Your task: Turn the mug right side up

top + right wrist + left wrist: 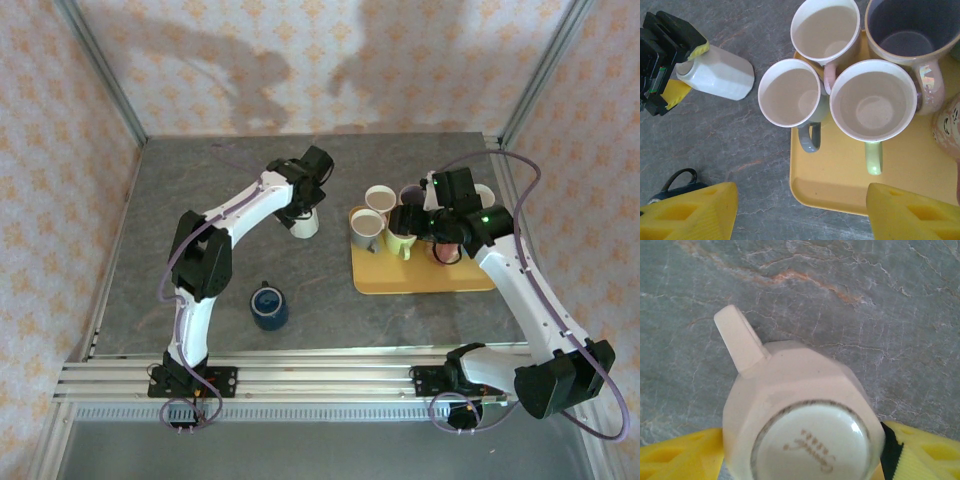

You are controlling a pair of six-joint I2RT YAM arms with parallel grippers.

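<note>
Mug [720, 74]: white, faceted, on the bare table [200, 180] just left of the tray [840, 190], near its far corner. It's upside down, stamped base up toward the left gripper [300, 205] and mouth down toward the table. Can't tell if it rests on the table or is just off it. The handle [737, 340] sticks out sideways, clear of the fingers.

Risks:
- A hold like this is at the base end only, on glossy ceramic, so the heavy mouth end could swivel or slip in the jaws as the wrist rolls.
- The mouth end could clip the tray rim or the grey-handled mug [789, 92] if it swings that way. They're near.
- Let go too soon and it likely stays standing upside down.
- The handle could catch a finger if the mug twists.
- The two arms work close together here, so they could bump.

Left gripper: jaws spread wide across the mug's base, pads against both sides, but they are opening, letting the mug go. The arm reaches far out, elbow raised, wrist bent down onto the mug.

Right gripper [801, 192]: jaws wide, nothing between them. It hovers over the near-left tray edge, looking down on the tray mugs [872, 100]. The arm arcs in from the right.

Blue mug [269, 305] stands upright near the arm bases, well apart.
</note>
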